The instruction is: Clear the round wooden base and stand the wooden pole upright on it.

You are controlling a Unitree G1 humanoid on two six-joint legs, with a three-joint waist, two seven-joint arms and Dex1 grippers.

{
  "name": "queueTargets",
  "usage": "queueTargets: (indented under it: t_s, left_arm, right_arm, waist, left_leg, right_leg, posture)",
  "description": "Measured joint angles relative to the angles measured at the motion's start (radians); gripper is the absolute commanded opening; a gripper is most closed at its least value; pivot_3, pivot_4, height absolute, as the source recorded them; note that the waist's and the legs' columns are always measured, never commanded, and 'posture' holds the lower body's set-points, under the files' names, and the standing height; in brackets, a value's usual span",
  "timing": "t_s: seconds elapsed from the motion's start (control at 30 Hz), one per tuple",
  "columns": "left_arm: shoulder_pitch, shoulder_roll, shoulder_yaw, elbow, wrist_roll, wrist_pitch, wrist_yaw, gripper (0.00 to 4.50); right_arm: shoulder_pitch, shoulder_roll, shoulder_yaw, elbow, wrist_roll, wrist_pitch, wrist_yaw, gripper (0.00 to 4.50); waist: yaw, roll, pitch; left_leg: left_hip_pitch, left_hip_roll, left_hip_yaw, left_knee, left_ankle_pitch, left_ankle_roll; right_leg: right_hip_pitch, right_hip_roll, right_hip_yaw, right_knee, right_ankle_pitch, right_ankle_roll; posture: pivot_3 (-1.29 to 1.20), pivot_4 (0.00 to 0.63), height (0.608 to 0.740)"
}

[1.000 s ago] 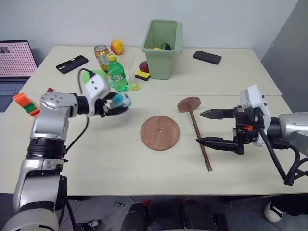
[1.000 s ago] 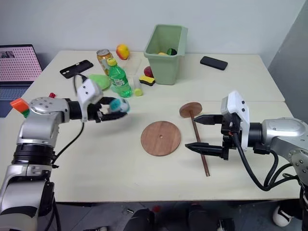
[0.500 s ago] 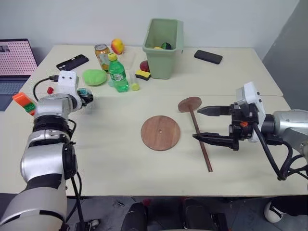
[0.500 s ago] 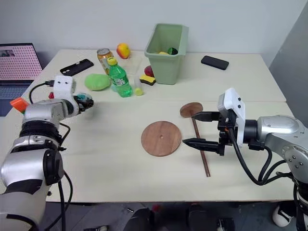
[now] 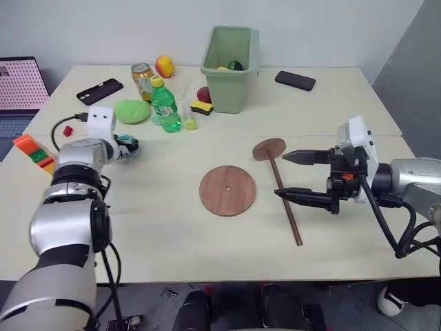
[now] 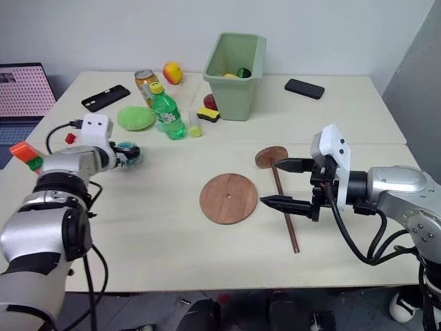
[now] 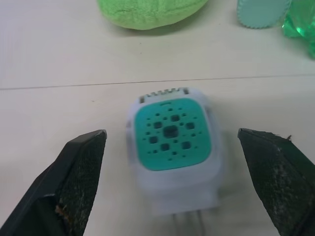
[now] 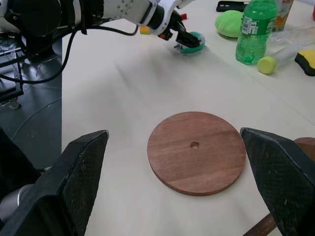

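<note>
The round wooden base (image 5: 227, 190) lies flat mid-table with nothing on it, its centre hole showing. To its right the wooden pole (image 5: 287, 210) lies flat, its disc end (image 5: 269, 148) pointing away from me. My right gripper (image 5: 291, 176) hovers open over the pole's upper half, one finger crossing above it, holding nothing. Far to the left my left gripper (image 6: 131, 153) is open around a small white and teal plug-in device (image 7: 172, 142), which rests on the table between the fingers.
At the back stand a green bin (image 5: 229, 58), a green bottle (image 5: 165, 107), a can (image 5: 143, 77), a green plush (image 5: 131, 110) and two phones (image 5: 100, 91) (image 5: 295, 81). An orange block (image 5: 31, 148) and a laptop (image 5: 21, 89) sit at the left edge.
My left arm carried the teal device leftward away from the base, set it on the table and opened. The right gripper stayed in place over the pole.
</note>
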Motion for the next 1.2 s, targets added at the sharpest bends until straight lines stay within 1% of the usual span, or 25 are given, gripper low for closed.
queueTargets:
  t_s: [0.07,0.1,0.17,0.23,0.27,0.33,0.37,0.47,0.5,0.57,0.6,0.67,0.8,0.97,1.0,1.07,1.13,1.17,1.2]
  left_arm:
    - [0.006,0.069,-0.026,-0.119,0.013,0.052,-0.082,4.46]
    - [0.028,0.112,-0.038,-0.223,0.013,0.083,-0.139,4.46]
    - [0.059,0.161,-0.049,-0.354,0.011,0.115,-0.21,4.46]
    - [0.166,0.219,-0.035,-0.559,-0.064,0.162,-0.36,4.46]
    - [0.271,0.247,-0.013,-0.703,-0.155,0.18,-0.491,4.46]
    - [0.415,0.26,0.003,-0.885,-0.283,0.19,-0.666,4.46]
    - [0.462,0.26,0.006,-0.941,-0.325,0.184,-0.719,4.46]
    - [0.584,0.268,0.016,-1.079,-0.396,0.064,-0.86,4.46]
    - [0.607,0.273,0.016,-1.106,-0.411,0.037,-0.902,4.46]
    - [0.617,0.276,0.002,-1.153,-0.447,-0.015,-0.993,4.46]
    - [0.613,0.275,-0.014,-1.171,-0.465,-0.059,-1.049,4.46]
    - [0.581,0.267,-0.065,-1.178,-0.486,-0.128,-1.112,4.46]
    - [0.476,0.257,-0.191,-1.13,-0.514,-0.23,-1.136,4.46]
    - [0.393,0.211,-0.277,-1.047,-0.519,-0.303,-1.137,4.46]
    - [0.384,0.207,-0.291,-1.034,-0.518,-0.314,-1.137,4.5]
    - [0.371,0.187,-0.299,-1.007,-0.514,-0.331,-1.137,4.5]
    - [0.364,0.165,-0.299,-0.992,-0.507,-0.339,-1.137,4.5]
    - [0.363,0.157,-0.297,-0.981,-0.5,-0.34,-1.137,4.5]
    - [0.363,0.15,-0.297,-0.974,-0.493,-0.34,-1.137,4.5]
  right_arm:
    - [0.015,-0.003,-0.01,-0.003,0.01,0.001,-0.003,4.5]
    - [0.02,-0.004,-0.009,-0.002,0.01,0.002,-0.003,4.5]
    - [0.027,-0.012,-0.011,0.0,0.01,0.004,-0.003,4.5]
    - [0.025,-0.024,-0.005,0.005,0.005,0.012,-0.007,4.5]
    - [0.019,-0.046,0.01,0.018,-0.014,0.026,-0.01,4.5]
    - [0.005,-0.083,0.045,0.038,-0.052,0.055,-0.019,4.5]
    - [-0.009,-0.091,0.069,0.047,-0.066,0.074,-0.024,4.5]
    - [-0.079,-0.129,0.158,0.084,-0.079,0.199,-0.034,4.5]
    - [-0.107,-0.126,0.181,0.101,-0.081,0.24,-0.04,4.5]
    - [-0.196,-0.104,0.242,0.153,-0.098,0.336,-0.066,4.5]
    - [-0.261,-0.071,0.275,0.197,-0.11,0.409,-0.089,4.5]
    - [-0.362,0.005,0.319,0.283,-0.137,0.509,-0.133,4.5]
    - [-0.508,0.123,0.42,0.47,-0.215,0.649,-0.22,4.5]
    - [-0.56,0.22,0.516,0.654,-0.304,0.678,-0.319,4.5]
    - [-0.568,0.24,0.528,0.679,-0.317,0.679,-0.331,4.14]
    - [-0.581,0.272,0.55,0.712,-0.35,0.678,-0.348,3.78]
    - [-0.583,0.29,0.558,0.732,-0.381,0.676,-0.356,3.26]
    - [-0.591,0.304,0.559,0.745,-0.394,0.677,-0.358,3.08]
    - [-0.599,0.315,0.561,0.758,-0.407,0.675,-0.358,2.78]
  waist:
    - [-0.002,0.0,0.0]
    - [-0.005,0.0,0.0]
    - [-0.006,0.0,0.0]
    - [-0.008,0.001,-0.001]
    - [-0.009,0.001,-0.001]
    - [-0.008,0.001,-0.001]
    - [-0.007,0.001,0.0]
    - [-0.006,0.001,0.0]
    - [-0.006,0.001,0.0]
    - [-0.006,0.001,0.0]
    - [-0.007,0.001,0.0]
    - [-0.008,0.001,0.0]
    - [-0.009,0.002,0.0]
    - [-0.017,0.002,0.0]
    - [-0.021,0.002,0.0]
    - [-0.024,0.002,0.0]
    - [-0.025,0.002,0.0]
    - [-0.026,0.002,0.0]
    - [-0.028,0.002,0.0]
  left_leg:
    - [0.0,0.0,0.0,0.0,0.0,0.0]
    - [0.0,0.0,0.0,0.0,0.0,0.0]
    - [0.001,0.0,0.0,0.0,0.0,0.0]
    - [0.001,0.001,0.001,-0.001,0.0,0.0]
    - [0.002,0.003,0.002,-0.001,0.0,0.0]
    - [0.001,0.003,0.002,-0.001,0.0,0.0]
    - [0.001,0.003,0.002,0.0,0.0,0.0]
    - [0.002,0.003,0.002,0.0,0.0,0.001]
    - [0.002,0.003,0.002,-0.001,-0.001,0.002]
    - [0.002,0.002,0.003,-0.001,-0.002,0.003]
    - [0.002,0.002,0.003,-0.001,-0.002,0.003]
    - [0.002,0.002,0.003,-0.001,-0.002,0.004]
    - [0.001,0.001,0.002,-0.001,-0.002,0.004]
    - [0.0,0.001,0.003,-0.001,-0.002,0.004]
    - [0.0,0.001,0.003,-0.001,-0.002,0.003]
    - [0.0,0.001,0.002,-0.001,-0.001,0.002]
    - [0.0,0.001,0.002,-0.001,-0.001,0.002]
    - [0.001,0.002,0.002,-0.001,-0.001,0.002]
    - [0.001,0.001,0.003,-0.001,-0.001,0.002]
  right_leg:
    - [0.0,0.0,0.0,0.0,0.0,0.0]
    - [0.0,0.0,0.001,0.0,0.0,0.0]
    - [0.001,0.0,0.001,0.0,0.0,0.0]
    - [0.001,-0.001,0.002,0.0,0.0,0.0]
    - [0.001,-0.001,0.003,0.0,0.0,0.0]
    - [0.001,-0.001,0.002,-0.001,0.0,0.0]
    - [0.001,0.0,0.002,-0.001,0.0,0.0]
    - [0.001,0.0,0.003,0.0,0.0,0.0]
    - [0.001,0.0,0.003,-0.001,0.0,0.0]
    - [0.0,0.0,0.003,0.0,0.0,0.0]
    - [0.001,0.001,0.003,0.0,0.0,0.0]
    - [0.001,0.001,0.003,0.0,0.0,0.0]
    - [0.0,0.001,0.002,-0.001,0.0,0.0]
    - [-0.001,0.001,0.003,-0.001,0.0,0.0]
    - [-0.002,0.001,0.003,-0.001,0.0,0.0]
    - [-0.002,0.001,0.002,0.0,0.0,0.0]
    - [-0.002,0.001,0.003,0.0,0.0,0.0]
    - [-0.002,0.001,0.003,0.0,0.0,0.0]
    - [-0.002,0.001,0.003,0.0,0.0,0.0]
  posture:
    - [0.0,0.15,0.74]
    - [0.0,0.15,0.74]
    - [0.0,0.15,0.74]
    - [0.0,0.15,0.74]
    - [0.0,0.15,0.74]
    - [0.0,0.15,0.74]
    - [0.0,0.15,0.74]
    - [0.0,0.15,0.74]
    - [0.0,0.15,0.74]
    - [0.0,0.15,0.74]
    - [0.0,0.15,0.74]
    - [0.0,0.15,0.74]
    - [0.0,0.15,0.74]
    - [0.0,0.15,0.74]
    - [0.0,0.15,0.74]
    - [0.0,0.15,0.74]
    - [0.0,0.15,0.74]
    - [0.0,0.15,0.74]
    - [0.0,0.15,0.74]
